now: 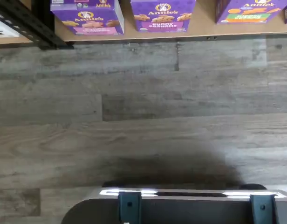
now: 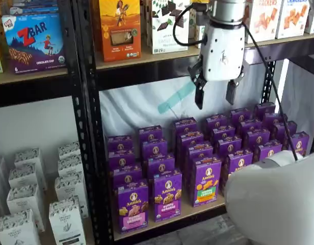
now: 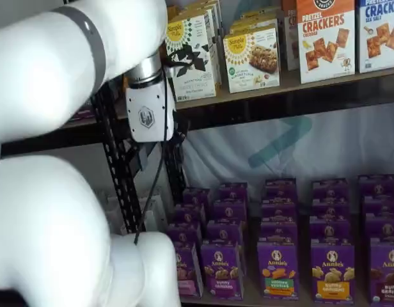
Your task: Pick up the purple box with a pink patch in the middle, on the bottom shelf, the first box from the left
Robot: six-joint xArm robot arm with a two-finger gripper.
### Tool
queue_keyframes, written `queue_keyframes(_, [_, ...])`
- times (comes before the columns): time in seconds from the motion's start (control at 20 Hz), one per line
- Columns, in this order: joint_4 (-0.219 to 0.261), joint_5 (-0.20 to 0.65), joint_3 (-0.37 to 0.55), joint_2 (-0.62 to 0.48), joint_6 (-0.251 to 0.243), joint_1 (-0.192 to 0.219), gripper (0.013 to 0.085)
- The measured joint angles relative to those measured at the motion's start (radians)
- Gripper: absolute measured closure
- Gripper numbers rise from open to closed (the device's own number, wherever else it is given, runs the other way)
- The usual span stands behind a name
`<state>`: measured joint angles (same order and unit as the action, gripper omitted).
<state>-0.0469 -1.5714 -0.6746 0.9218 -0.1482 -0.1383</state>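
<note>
On the bottom shelf (image 2: 198,213), at about seven o'clock of the purple rows in a shelf view, standing upright at the front: the purple box (image 2: 132,206) with its pink patch low on the face. Sitting just beside a "bunny grahams" box (image 2: 167,195), with an orange-and-green patched box (image 2: 206,181) next along. Showing again in the wrist view, the purple box (image 1: 87,17) resting near the black rack post (image 1: 29,23), with grey plank floor (image 1: 143,116) spreading in front of the shelf edge.

Hanging well above the rows, at roughly twelve o'clock over them, the gripper (image 2: 216,94): white body, two black fingers (image 2: 200,95) pointing down with a plain wide gap between, gripping nothing. Trailing beside the body, a black cable (image 2: 183,23). Filling much of a shelf view, the white arm (image 3: 50,128), partly covering the purple box (image 3: 187,272) at about seven o'clock of the rows.
</note>
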Motion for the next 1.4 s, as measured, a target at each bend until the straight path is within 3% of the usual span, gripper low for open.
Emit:
queue_keyframes(0.25, [0.015, 0.129, 0.106, -0.007, -0.045, -0.049, 0.0130])
queue_keyframes(0.6, [-0.011, 0.270, 0.202, -0.062, -0.062, -0.074, 0.0130])
queue_keyframes(1.1, [0.008, 0.580, 0.341, -0.188, -0.095, -0.114, 0.0130])
queue_keyframes(1.4, [0.097, 0.756, 0.373, -0.325, -0.180, -0.144, 0.0130])
